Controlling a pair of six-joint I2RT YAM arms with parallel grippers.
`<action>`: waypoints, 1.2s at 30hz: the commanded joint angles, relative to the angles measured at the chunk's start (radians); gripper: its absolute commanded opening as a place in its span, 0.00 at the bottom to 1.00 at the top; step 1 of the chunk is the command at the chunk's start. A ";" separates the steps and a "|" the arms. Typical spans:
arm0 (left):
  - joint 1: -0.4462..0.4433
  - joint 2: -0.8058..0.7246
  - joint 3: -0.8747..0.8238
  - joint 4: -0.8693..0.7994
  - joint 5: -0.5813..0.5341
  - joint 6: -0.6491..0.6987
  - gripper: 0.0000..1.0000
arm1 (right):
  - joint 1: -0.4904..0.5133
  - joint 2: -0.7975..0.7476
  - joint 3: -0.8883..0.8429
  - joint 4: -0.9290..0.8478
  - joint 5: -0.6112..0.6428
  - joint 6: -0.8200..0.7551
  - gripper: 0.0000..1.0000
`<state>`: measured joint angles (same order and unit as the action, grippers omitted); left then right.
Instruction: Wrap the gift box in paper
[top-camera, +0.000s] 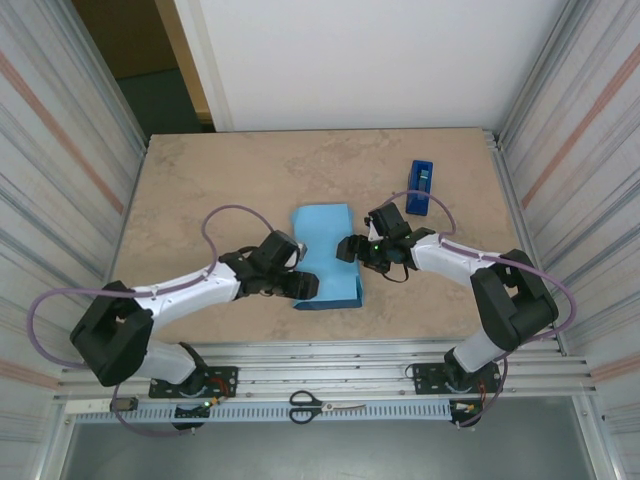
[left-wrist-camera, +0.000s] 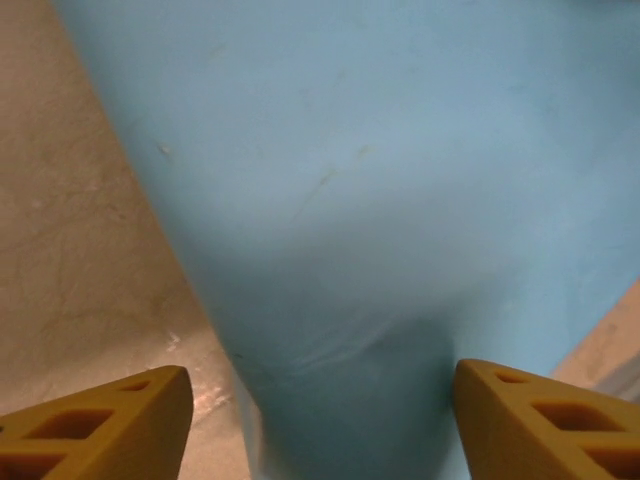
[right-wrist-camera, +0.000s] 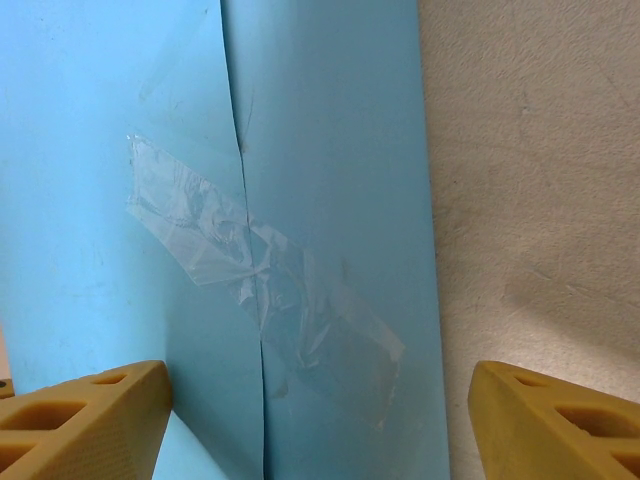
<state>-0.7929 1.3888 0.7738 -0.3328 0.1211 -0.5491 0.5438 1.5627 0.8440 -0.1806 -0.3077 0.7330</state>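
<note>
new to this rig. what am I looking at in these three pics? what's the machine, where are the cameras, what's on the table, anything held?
These are two robot arms bolted at the near edge of a table. The wide picture comes from a fixed camera above and behind them. The other two come from a camera on each wrist, and the yellow wedges at the bottom of those are that arm's own fingers.

On the table lies light blue paper, folded shut, with clear tape across the seam. It hides whatever it wraps. Farther right stands a blue tape dispenser, and scissors lie on the rail in front.

The left end effector and the right end effector are over the paper's left and right edges. Both are open and hold nothing.
</note>
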 joint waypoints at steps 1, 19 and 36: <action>-0.014 0.020 -0.013 0.009 -0.112 -0.071 0.64 | 0.022 0.030 -0.052 -0.098 0.048 0.012 0.77; -0.060 0.101 -0.017 0.097 -0.226 -0.167 0.40 | 0.028 0.034 -0.056 -0.117 0.061 0.010 0.77; -0.092 0.164 0.043 0.015 -0.310 -0.238 0.27 | 0.050 0.039 -0.059 -0.112 0.064 0.025 0.78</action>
<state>-0.8783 1.5345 0.7784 -0.2771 -0.1062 -0.7757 0.5686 1.5620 0.8318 -0.1493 -0.2806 0.7559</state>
